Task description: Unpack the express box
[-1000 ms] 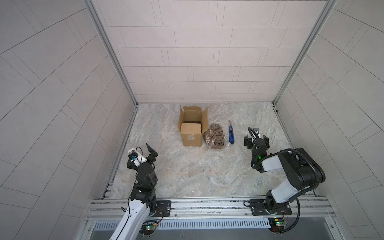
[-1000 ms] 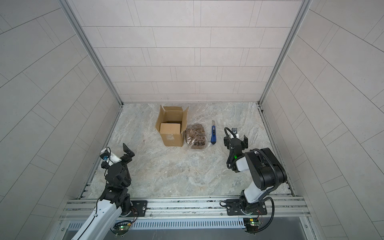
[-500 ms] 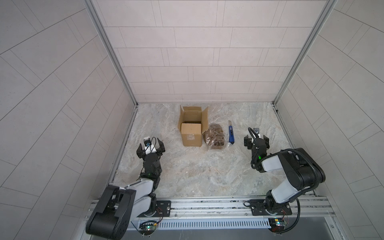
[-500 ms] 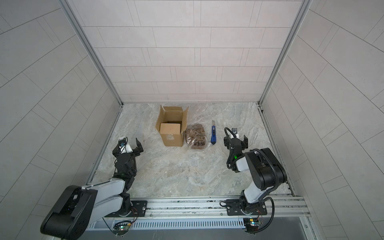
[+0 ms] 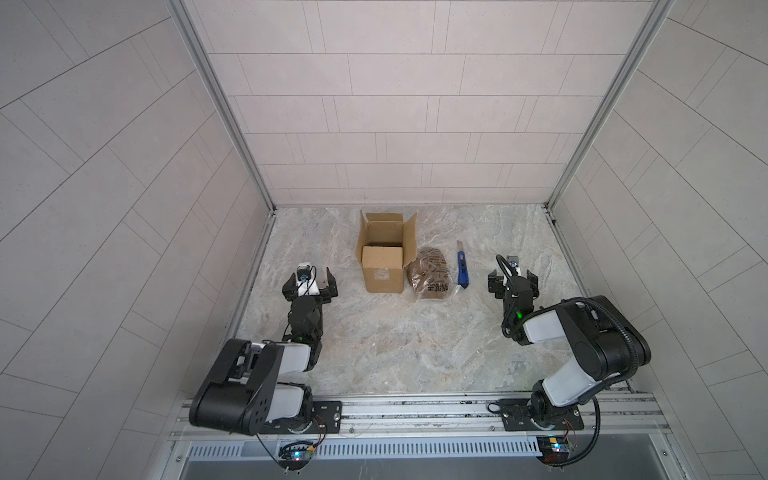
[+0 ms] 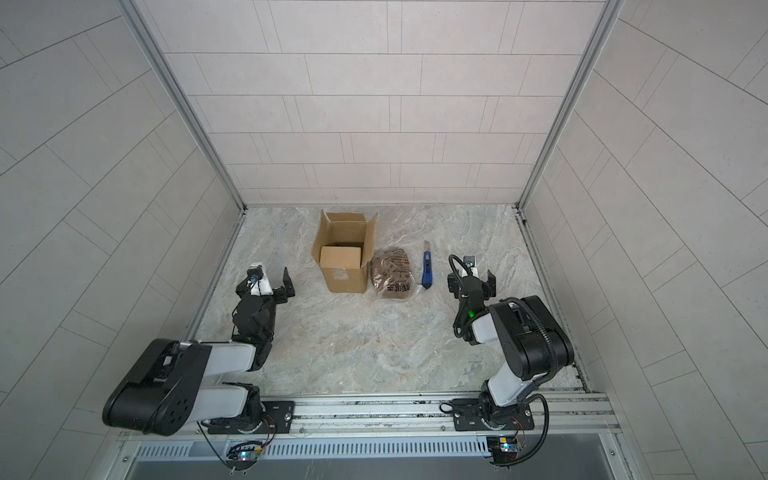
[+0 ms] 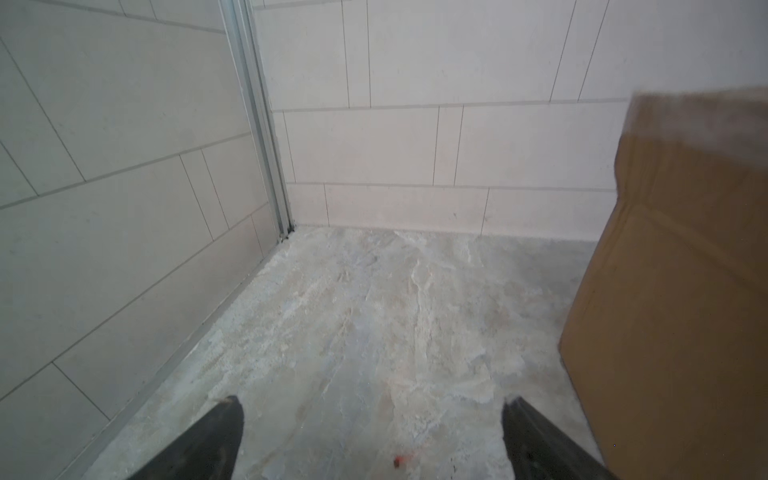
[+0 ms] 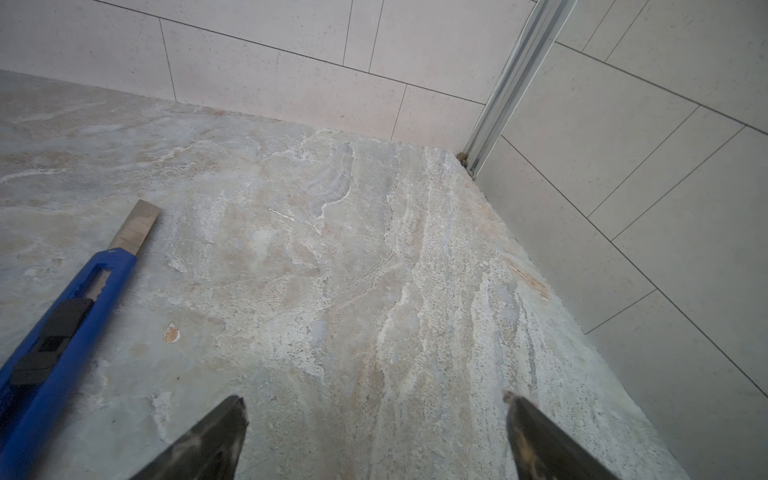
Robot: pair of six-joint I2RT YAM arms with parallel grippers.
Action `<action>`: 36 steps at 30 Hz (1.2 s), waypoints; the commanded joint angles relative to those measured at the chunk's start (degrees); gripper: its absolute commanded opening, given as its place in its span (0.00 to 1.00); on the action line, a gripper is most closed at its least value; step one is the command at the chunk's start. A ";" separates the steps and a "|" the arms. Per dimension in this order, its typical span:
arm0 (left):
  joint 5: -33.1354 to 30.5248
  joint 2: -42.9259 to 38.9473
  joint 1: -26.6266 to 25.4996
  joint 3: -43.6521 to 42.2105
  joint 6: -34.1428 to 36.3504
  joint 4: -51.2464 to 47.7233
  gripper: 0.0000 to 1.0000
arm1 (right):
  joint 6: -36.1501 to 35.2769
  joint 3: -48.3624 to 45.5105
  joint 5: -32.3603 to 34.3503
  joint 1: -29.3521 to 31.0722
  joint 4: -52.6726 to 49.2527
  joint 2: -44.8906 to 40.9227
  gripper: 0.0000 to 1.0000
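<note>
Two grippers of ours, left gripper (image 5: 309, 286) and right gripper (image 5: 512, 283), sit spread wide, holding nothing. The express box (image 5: 382, 268) stands flaps-up toward the back wall, between them. Open marble tabletop (image 5: 395, 345) stretches before it, with tiled walls (image 5: 395, 124) on three sides.

Legible text: none in any view. Brown bag (image 6: 392, 276), beside the express box (image 5: 382, 270) toward the surface's rear edge: dark printed characters on its face in both top views, too small to read. Express box, front wall: pale patch, nothing readable on it.
</note>
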 commanded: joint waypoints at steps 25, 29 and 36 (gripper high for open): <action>-5.71 4.41 0.81 11.57 -2.35 -14.13 1.00 | 1.83 1.99 -0.71 -1.48 -3.15 -0.78 1.00; -5.64 5.01 1.00 12.32 -2.53 -15.02 1.00 | 1.85 2.02 -0.79 -1.55 -3.18 -0.82 0.99; -5.21 4.58 1.06 11.74 -2.35 -14.31 1.00 | 2.04 2.12 -1.07 -1.70 -3.42 -0.86 0.99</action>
